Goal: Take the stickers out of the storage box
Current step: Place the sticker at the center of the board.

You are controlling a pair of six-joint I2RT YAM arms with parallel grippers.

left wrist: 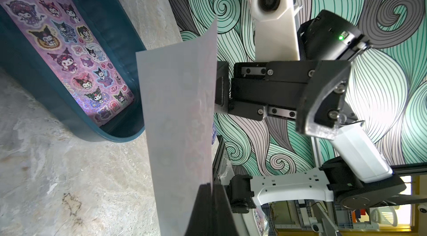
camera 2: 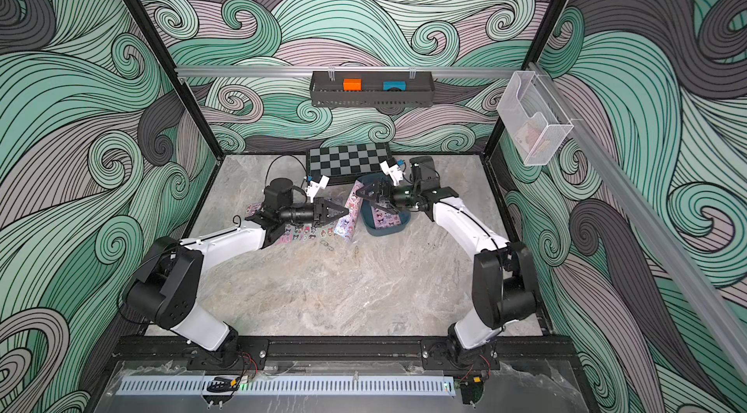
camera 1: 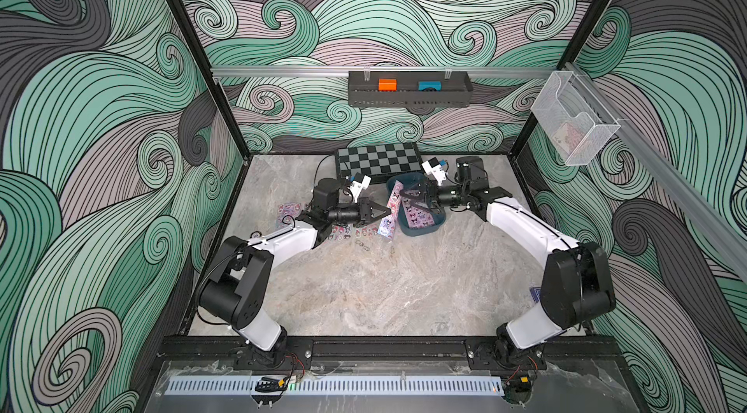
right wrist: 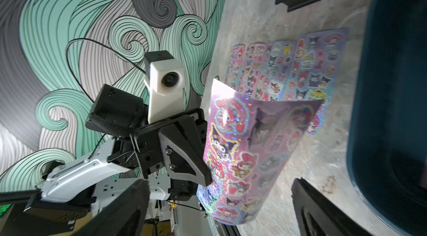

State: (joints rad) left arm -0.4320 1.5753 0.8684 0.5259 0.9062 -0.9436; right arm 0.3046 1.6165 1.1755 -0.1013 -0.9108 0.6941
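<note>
left gripper (camera 1: 387, 213) clamped tight on one sticker sheet (camera 1: 395, 198), which stands upright at its tip. right gripper (camera 1: 409, 204) spread wide, empty, just across from it, over storage box (camera 1: 420, 234). second sheet (camera 1: 420, 219) lies in box below. loose stickers (camera 1: 284, 213) flat on table (camera 1: 364, 289) behind left gripper.

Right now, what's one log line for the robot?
left gripper: shut on held sheet | right gripper: open, by storage box | boxed sheet: still inside | table sheets: already out

On my feed: left arm (camera 1: 283, 243) and right arm (camera 1: 521, 225) have white shells, black joints. Left gripper (camera 1: 386, 213), right gripper (camera 1: 409, 202) black, silver screws (left wrist: 269, 72). White wrist-camera housing (left wrist: 272, 3), green LED (left wrist: 340, 37).
</note>
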